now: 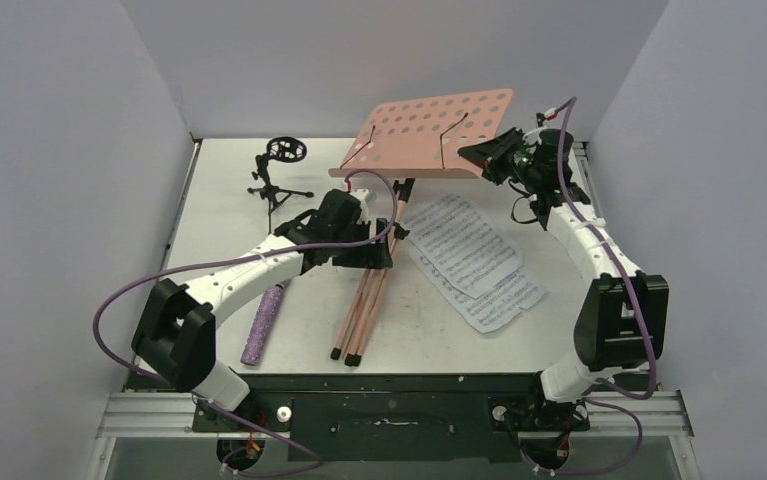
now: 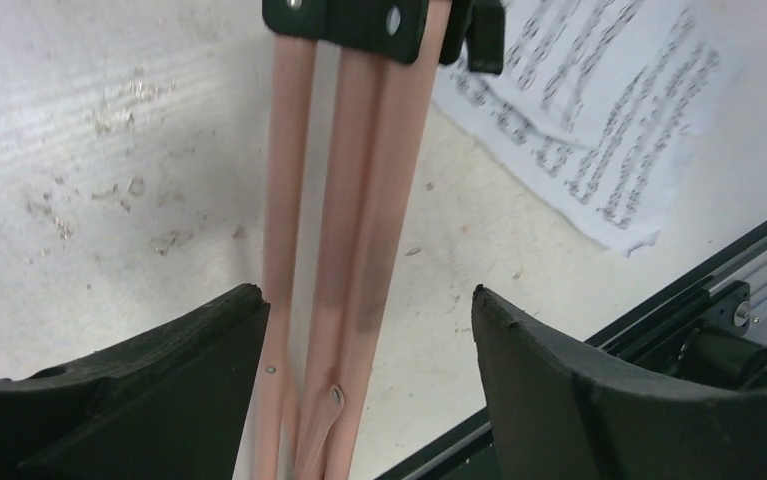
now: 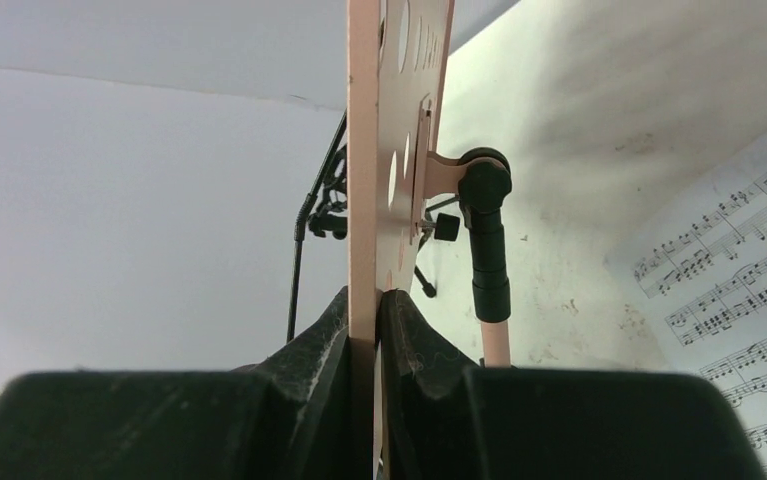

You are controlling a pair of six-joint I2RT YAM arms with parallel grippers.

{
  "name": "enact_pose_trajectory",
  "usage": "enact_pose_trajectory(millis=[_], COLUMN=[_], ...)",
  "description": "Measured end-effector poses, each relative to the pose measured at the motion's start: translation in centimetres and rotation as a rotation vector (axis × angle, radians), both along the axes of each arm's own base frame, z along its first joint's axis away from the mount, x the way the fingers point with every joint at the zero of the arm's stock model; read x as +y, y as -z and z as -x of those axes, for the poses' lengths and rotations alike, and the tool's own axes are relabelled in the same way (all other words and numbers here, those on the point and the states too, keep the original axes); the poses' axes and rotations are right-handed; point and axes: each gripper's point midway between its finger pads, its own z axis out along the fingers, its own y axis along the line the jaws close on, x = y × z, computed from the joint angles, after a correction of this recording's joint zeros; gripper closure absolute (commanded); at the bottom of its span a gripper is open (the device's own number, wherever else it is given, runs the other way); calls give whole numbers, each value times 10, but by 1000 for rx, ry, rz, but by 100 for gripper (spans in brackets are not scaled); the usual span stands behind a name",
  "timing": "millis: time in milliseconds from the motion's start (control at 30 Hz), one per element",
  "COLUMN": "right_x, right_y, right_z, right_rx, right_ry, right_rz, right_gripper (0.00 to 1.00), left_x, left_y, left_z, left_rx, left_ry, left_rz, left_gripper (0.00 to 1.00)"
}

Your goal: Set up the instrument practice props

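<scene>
- White table (image 1: 219, 230), grey walls (image 1: 59, 150): pink music stand (image 1: 429, 125) mid-table, 3 legs (image 1: 364, 300) folded.
- Right gripper (image 3: 369, 305) clenched on its desk edge; left gripper (image 2: 367, 300) released, astride the legs.
- Sheet music (image 1: 469, 255) lies right; microphone (image 1: 264, 320), mic stand (image 1: 277, 185) left.

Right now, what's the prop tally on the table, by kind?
pink perforated tripod music stand: 1
purple glitter microphone: 1
small black tripod mic stand: 1
white sheet-music pages: at least 2, overlapping, so the exact count is unclear
Total: at least 5
</scene>
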Motion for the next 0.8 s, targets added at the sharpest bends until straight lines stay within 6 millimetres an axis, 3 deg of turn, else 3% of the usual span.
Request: enact_pose_trajectory(millis=[167,300,400,533,667,800], right_x=[-2,-1,0,-4,-6,-2], right_y=[-34,-45,-45,-39,-36,-37], right_z=[17,26,29,31,35,37], right_rx=[-79,-99,-91,-63,-39,-31], right_ry=[-1,-4,5,49,80,77], right_rz=[10,25,52,96,122,131], right_gripper=[95,95,95,95,95,95], left_x=[-8,-4,0,2,-9,-22], left_y=[-28,-40,-42,-52,-65,-63], left_z=[-13,-21,-25,-27,-31,-23], left_rx=[-123,-199,-225,-244,-271,-288], left_ry=[21,14,8,-4,11,62], left_rz=[70,59,32,-17,-42,-79], left_gripper=[35,38,44,44,40,40])
